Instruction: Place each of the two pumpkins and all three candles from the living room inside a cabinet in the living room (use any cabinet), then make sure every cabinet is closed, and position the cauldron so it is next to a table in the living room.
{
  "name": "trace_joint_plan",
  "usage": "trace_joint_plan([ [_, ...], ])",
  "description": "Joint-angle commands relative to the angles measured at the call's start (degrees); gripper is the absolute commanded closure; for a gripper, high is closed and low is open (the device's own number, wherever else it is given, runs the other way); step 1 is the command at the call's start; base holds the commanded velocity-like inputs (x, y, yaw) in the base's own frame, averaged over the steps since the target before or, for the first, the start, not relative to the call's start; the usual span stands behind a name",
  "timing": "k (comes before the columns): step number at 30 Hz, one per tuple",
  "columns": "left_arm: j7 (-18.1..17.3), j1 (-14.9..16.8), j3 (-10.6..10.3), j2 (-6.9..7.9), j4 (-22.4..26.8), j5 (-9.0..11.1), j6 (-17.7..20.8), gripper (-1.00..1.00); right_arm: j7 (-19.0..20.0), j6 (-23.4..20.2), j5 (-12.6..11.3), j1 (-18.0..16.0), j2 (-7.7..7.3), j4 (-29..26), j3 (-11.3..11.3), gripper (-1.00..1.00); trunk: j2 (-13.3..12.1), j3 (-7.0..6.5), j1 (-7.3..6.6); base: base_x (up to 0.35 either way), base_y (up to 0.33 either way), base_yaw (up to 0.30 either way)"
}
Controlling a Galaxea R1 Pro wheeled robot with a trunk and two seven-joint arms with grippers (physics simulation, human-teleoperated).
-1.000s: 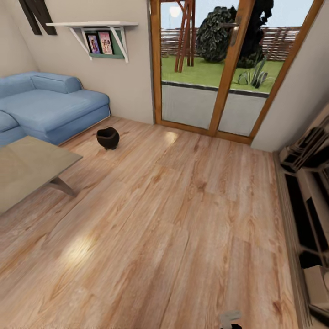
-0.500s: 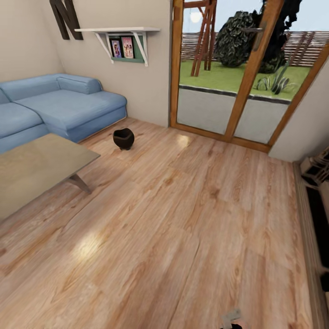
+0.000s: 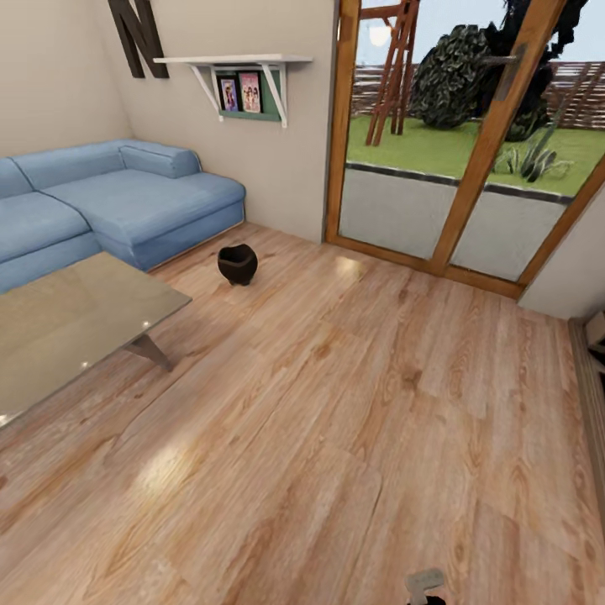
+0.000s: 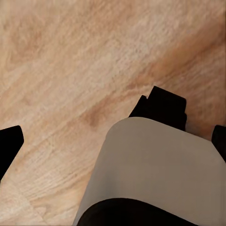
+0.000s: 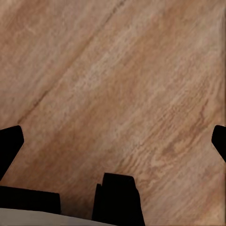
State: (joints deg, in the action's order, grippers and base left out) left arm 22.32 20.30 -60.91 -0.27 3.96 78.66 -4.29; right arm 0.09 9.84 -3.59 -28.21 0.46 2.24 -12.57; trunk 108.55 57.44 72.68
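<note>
**Operator:** Where's the cauldron from where you're looking?

**Spotter:** Your head view has the cauldron (image 3: 238, 264) standing upright on the floor (image 3: 336, 403), left of centre and far from you. It sits just off the corner of the sofa (image 3: 126, 202) and near the far corner of the table (image 3: 67, 323), though apart from both. Bare planks lie between it and the table edge.

**Operator:** And the table itself?

**Spotter:** Low, glass-topped, with a grey leg showing under its near corner. It runs off your left edge, in front of the sofa. Behind the cauldron is the wall with a shelf (image 3: 239, 63) holding two framed pictures, and to the right of that the glass door (image 3: 470, 143) onto the garden. A sliver of the cabinet (image 3: 595, 336) shows at your right edge.

**Operator:** What are my grippers doing?

**Spotter:** Your left gripper (image 4: 113, 141) shows both dark fingertips wide apart at the sides of its wrist view, spread and holding nothing, over floor planks with a grey part of the robot below. Your right gripper (image 5: 113, 141) is the same: fingertips spread at the two sides, nothing between them, only wood grain beneath.
</note>
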Motion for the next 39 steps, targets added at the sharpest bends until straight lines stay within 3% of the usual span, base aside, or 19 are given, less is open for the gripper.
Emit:
trace_joint_plan([
  [1,0.0,0.0,0.0,0.0,0.0,0.0,0.0,-1.0,0.0,0.0,0.0,0.0,-0.01,0.0,0.0,-1.0,0.0,-0.06,0.0,0.327,0.0,0.002],
  [15,0.0,0.0,0.0,0.0,0.0,0.0,0.1,-1.0,0.0,0.0,-0.1,0.0,-0.29,0.0,0.0,-1.0,0.0,-1.18,0.0,0.327,-0.066,-0.133],
  [26,0.0,0.0,0.0,0.0,-0.1,0.0,0.1,-1.0,-0.3,0.3,-0.2,0.5,0.04,-0.1,0.1,-1.0,0.0,-1.29,0.0,0.328,-0.039,-0.023],
  [39,0.0,0.0,0.0,-0.08,-0.1,0.0,0.1,-1.0,-0.3,0.3,-0.3,0.5,0.07,-0.1,0.1,-1.0,0.0,-1.29,0.0,0.328,-0.05,0.236],
])
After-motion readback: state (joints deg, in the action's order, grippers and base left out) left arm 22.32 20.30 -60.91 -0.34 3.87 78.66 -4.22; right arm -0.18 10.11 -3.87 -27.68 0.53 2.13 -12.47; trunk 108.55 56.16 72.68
